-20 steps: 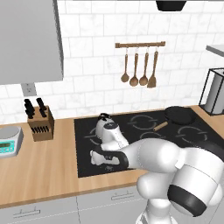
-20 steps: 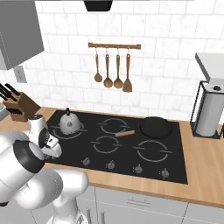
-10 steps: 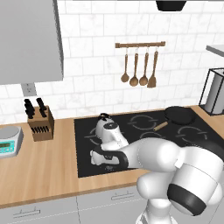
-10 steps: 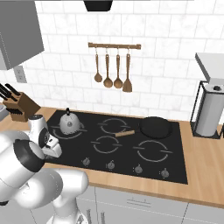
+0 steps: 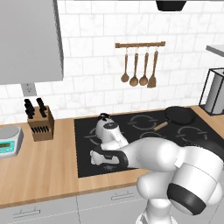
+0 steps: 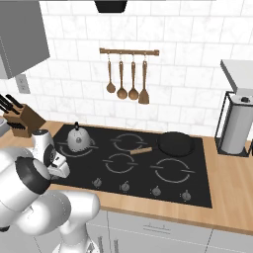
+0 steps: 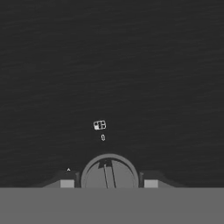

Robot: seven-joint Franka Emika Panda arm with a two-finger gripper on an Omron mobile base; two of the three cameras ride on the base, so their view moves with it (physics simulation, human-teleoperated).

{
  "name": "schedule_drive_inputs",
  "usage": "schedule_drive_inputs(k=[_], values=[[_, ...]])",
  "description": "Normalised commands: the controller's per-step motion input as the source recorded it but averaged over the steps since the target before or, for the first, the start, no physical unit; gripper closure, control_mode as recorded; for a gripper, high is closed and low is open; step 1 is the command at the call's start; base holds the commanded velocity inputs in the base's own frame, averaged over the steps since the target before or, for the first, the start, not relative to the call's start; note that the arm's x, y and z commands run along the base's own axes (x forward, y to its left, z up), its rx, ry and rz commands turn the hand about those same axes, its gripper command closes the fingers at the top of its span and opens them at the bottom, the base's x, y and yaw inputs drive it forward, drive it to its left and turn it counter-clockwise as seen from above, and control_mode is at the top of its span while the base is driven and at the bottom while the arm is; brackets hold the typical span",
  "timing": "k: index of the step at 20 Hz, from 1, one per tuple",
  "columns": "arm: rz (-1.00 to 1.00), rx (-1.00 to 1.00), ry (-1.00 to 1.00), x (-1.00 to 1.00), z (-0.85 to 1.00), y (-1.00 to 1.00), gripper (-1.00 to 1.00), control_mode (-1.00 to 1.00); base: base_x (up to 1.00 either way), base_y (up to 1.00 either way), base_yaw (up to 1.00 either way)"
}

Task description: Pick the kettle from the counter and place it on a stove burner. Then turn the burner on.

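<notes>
With the kettle (image 6: 79, 140) set on the stove burner (image 6: 68, 148), my end effector (image 7: 109, 183), fingers apart and empty, straddles the burner knob (image 7: 109, 173), unmoved since a second ago.

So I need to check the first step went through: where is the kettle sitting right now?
The kettle stands on the black cooktop, on the rear left burner ring, in the right base view. The knife block is off to its left and the frying pan to its right.

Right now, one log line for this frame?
phase: burner-on | squat silver-grey metal kettle: on black glass cooktop, rear-left burner | tool: straddling round grey knob, open
</notes>
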Motion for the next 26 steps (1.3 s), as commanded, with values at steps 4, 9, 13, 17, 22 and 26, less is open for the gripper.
schedule_drive_inputs(k=[4,9,13,17,22,26], values=[[0.1,0.0,0.0,-0.07,-0.22,0.0,1.0,-1.0,0.0,0.0,0.0],[0.3,0.03,0.0,-0.04,-0.29,0.0,1.0,-1.0,0.0,0.0,0.0],[0.35,0.04,-0.04,-0.2,-0.24,0.0,1.0,-1.0,0.0,0.0,0.0],[0.35,0.06,-0.1,-0.41,-0.19,0.0,1.0,-1.0,0.0,0.0,0.0],[0.38,0.06,-0.11,-0.38,-0.19,0.0,1.0,-1.0,0.0,0.0,0.0],[0.36,0.04,-0.01,-0.18,-0.07,0.0,1.0,-1.0,0.0,0.0,0.0]])
